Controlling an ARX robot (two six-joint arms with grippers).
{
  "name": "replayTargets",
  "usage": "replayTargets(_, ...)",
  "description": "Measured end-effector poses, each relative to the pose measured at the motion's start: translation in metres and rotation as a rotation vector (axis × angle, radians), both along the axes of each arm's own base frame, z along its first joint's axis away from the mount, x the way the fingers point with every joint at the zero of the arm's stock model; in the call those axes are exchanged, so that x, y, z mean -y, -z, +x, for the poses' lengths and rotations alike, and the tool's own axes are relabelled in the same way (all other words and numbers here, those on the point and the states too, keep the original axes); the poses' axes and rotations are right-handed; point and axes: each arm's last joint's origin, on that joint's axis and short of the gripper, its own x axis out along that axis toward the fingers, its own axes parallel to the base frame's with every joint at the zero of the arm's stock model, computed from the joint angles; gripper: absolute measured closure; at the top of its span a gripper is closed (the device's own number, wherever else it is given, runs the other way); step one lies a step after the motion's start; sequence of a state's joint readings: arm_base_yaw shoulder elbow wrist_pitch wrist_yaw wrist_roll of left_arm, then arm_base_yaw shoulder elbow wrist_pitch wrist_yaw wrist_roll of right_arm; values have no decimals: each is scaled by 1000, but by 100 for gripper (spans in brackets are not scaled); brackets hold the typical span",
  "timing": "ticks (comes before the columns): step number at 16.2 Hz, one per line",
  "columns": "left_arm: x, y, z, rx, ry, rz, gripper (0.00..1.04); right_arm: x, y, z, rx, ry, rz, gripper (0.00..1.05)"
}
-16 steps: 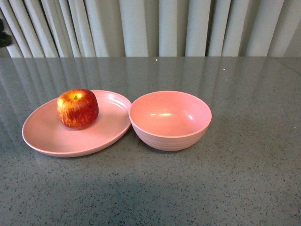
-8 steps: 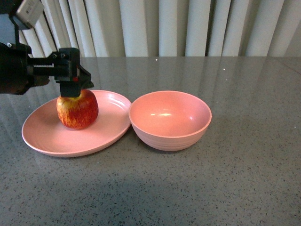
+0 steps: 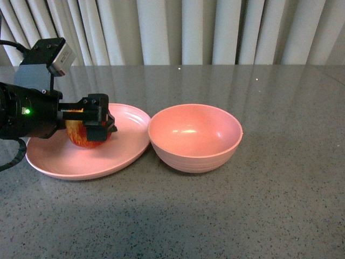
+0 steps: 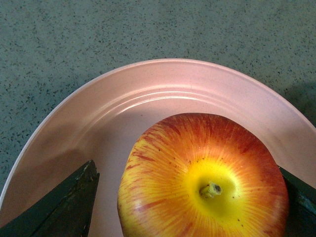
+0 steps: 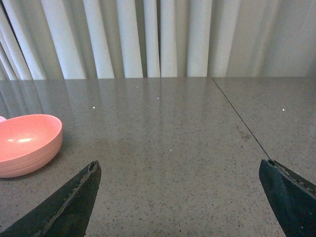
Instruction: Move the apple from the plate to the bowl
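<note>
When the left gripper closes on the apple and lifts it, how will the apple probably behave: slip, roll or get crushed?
The apple looks glossy and round, so it may slip between the fingers unless gripped across its widest part. Its full, taut skin suggests firmness, so crushing is unlikely. If nudged off-centre, it would probably roll on the smooth plate.

A grey speckled table [image 3: 280, 205] fills the foreground; pale pleated curtains [image 3: 215, 32] hang just behind the table's far edge; their folds reflect faintly in its glossy top; a thin seam [image 5: 242, 121] crosses the table.
</note>
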State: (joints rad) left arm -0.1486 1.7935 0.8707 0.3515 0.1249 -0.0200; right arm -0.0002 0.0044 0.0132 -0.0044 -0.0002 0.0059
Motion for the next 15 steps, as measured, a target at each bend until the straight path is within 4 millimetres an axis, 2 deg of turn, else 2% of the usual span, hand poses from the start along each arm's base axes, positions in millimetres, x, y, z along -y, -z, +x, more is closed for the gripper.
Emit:
replayTargets(2,0,0,1,5,-1,1,8,0,0,0,0,0,0,7)
replayTargets(4,0,-2,1,17,-3,1,29,0,0,0,0,0,0,7)
replayTargets(5,0,-2,1,19,-3,0,34,0,0,0,0,0,0,7)
replayTargets(8,0,-13,-2,35,-3,-1,36,0,0,0,0,0,0,7)
replayTargets(11,6,-57,-11,139,21,-15,36,0,0,0,0,0,0,7)
replayTargets(13,33,-92,-28,225,107,-39,36,0,0,0,0,0,0,7)
replayTargets(15,66,-106,-45,259,210,-63,36,0,0,0,0,0,0,7)
